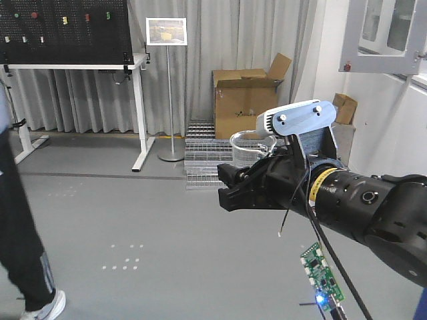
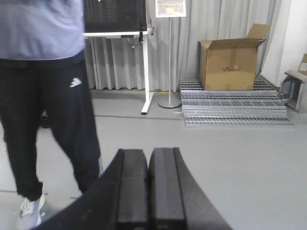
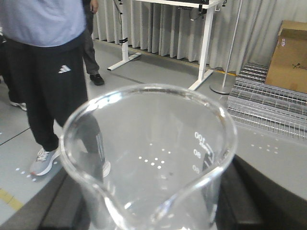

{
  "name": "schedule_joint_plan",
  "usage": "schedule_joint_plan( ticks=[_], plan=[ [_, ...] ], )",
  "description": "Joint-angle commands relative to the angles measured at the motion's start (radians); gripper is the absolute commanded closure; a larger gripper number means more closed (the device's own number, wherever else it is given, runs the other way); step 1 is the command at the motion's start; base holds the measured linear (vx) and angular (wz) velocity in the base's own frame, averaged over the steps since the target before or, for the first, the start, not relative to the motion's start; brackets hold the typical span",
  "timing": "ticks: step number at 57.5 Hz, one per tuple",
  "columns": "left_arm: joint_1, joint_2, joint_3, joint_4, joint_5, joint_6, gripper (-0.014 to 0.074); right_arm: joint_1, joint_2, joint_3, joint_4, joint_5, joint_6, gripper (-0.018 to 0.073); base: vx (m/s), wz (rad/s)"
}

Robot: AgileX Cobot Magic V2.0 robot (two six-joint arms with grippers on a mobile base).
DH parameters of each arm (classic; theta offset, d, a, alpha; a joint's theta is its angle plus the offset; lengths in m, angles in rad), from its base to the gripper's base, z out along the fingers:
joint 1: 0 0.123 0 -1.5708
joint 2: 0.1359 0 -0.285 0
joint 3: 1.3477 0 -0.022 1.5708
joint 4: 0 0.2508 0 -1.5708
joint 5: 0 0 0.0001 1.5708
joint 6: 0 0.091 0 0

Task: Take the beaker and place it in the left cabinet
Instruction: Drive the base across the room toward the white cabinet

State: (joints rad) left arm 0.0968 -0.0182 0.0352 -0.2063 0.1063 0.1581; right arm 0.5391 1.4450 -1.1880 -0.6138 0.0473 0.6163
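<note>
One person (image 1: 20,220) stands at the far left on the grey floor (image 1: 133,213). Two claws in play. The left claw (image 2: 148,189) is pressed together, jaw against jaw, gripping nothing. Across to the right claw (image 1: 228,187): it's clamped on the beaker (image 3: 148,158), one beaker only, carried in mid-air above the floor. It stands upright, long axis vertical, mouth to the top, pour spout turned back toward the wrist camera. Top right, the left cabinet (image 1: 380,63) shows one glass-paned door, well apart from the beaker.
</note>
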Motion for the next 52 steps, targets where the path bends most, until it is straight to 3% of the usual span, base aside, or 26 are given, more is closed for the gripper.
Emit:
schedule_joint_plan(
  ticks=[1,52],
  plan=[
    [-0.003,-0.01,-0.018,-0.005,-0.088,-0.002,0.0603,-0.003,-0.042,-0.033,-0.005,-0.065,-0.005,0.0382,0.6,0.0],
    [-0.003,-0.01,-0.018,-0.005,-0.088,-0.002,0.0603,-0.003,-0.042,-0.033,-0.005,-0.064,-0.005,0.0382,0.61,-0.01]
  ],
)
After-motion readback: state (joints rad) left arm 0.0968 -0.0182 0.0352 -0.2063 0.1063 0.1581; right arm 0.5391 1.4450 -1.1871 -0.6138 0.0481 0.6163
